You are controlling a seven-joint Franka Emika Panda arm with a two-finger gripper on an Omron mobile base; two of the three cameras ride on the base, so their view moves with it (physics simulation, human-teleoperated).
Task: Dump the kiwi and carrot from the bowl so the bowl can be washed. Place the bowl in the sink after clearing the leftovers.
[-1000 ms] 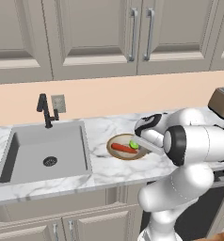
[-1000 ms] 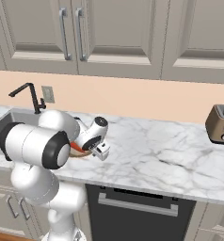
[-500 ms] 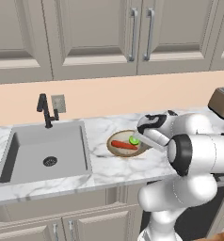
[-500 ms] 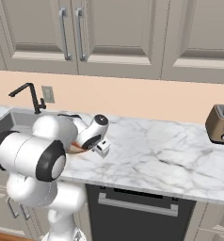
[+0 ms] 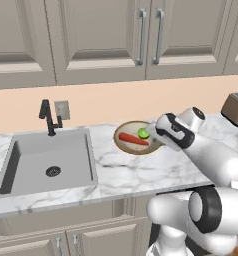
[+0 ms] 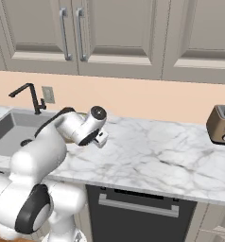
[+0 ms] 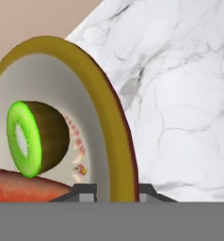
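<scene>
Bowl rim pinched in my gripper (image 7: 115, 194)
My arm hides the bowl (image 5: 134, 145) from the right; it tilts above the counter (image 5: 116, 172), kiwi (image 7: 36, 137) (halved) and carrot (image 7: 24, 188) inside, sink (image 5: 46, 160) alongside

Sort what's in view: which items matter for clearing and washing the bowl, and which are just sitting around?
Job items: shallow brown-rimmed bowl, bright-green halved kiwi, orange-red tapered carrot, grey rectangular sink, gripper with fingers straddling the bowl's rim.

Lying about: brown toaster, black faucet, wall outlet.
</scene>
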